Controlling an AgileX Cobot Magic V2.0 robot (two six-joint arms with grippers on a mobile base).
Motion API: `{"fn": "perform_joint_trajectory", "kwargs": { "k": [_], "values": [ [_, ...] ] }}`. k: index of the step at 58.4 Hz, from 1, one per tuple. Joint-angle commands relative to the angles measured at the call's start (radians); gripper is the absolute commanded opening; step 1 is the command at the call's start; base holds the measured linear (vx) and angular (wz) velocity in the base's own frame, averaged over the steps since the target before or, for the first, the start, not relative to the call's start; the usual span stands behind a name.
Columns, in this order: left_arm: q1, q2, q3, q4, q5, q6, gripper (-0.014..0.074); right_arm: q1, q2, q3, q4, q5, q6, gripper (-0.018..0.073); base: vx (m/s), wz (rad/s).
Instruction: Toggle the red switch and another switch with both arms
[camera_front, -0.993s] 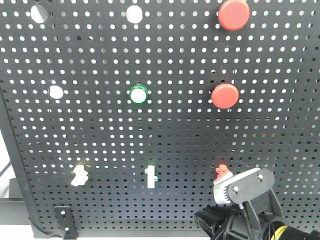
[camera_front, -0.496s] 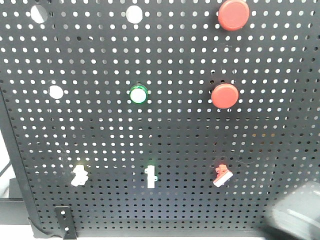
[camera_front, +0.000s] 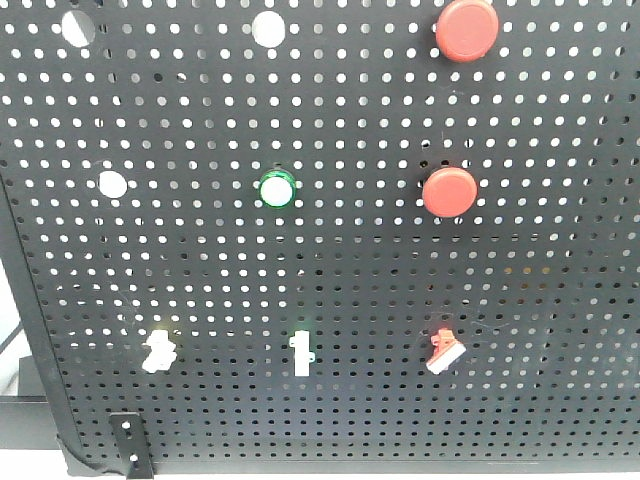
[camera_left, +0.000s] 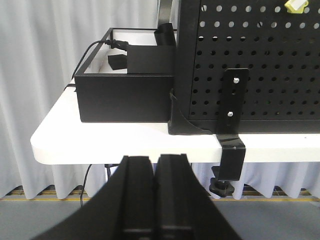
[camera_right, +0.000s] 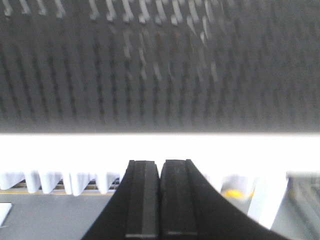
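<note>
The red switch (camera_front: 443, 350) sits low right on the black pegboard (camera_front: 560, 300), its white lever tip angled down to the left. The pale yellow switch (camera_front: 160, 348) sits low left on the same row; its yellow base also shows at the top of the left wrist view as the yellow switch (camera_left: 295, 5). No arm appears in the front view. My left gripper (camera_left: 156, 162) is shut and empty, below the table edge, left of the board. My right gripper (camera_right: 160, 165) is shut and empty, below the blurred board.
Two large round red buttons (camera_front: 466, 28) (camera_front: 449, 191), a green-ringed button (camera_front: 277, 188) and an upright white toggle (camera_front: 300, 352) are on the board. A black box (camera_left: 125, 90) with a cable stands left of it. A clamp bracket (camera_left: 232, 130) grips the white table (camera_left: 100, 145).
The right arm's grey finger plate, which was beside the red switch a second ago, dropped down and out of the front view. The switch's white lever tip is now uncovered.
</note>
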Motion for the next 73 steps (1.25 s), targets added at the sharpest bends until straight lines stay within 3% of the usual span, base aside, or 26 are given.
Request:
{"fn": "perform_joint_trajectory", "kwargs": {
  "k": [1,7,25,73],
  "values": [
    [0.002,-0.019,0.017,-0.002,-0.086,-0.011,0.0002,-0.008,-0.069,0.008,0.078,-0.024,-0.107,-0.0006,0.0,0.0],
    [0.002,-0.019,0.017,-0.002,-0.085,-0.011,0.0002,-0.016,-0.091,0.009,0.092,-0.04,-0.202,-0.0006,0.0,0.0],
    [0.002,-0.019,0.017,-0.002,-0.085,-0.011,0.0002,-0.019,-0.093,0.009,0.126,-0.069,-0.139,-0.0006,0.0,0.0],
    [0.002,-0.019,0.017,-0.002,-0.085,-0.011,0.0002,-0.019,-0.093,0.009,0.126,-0.066,-0.139,-0.0006,0.0,0.0]
  ]
}}
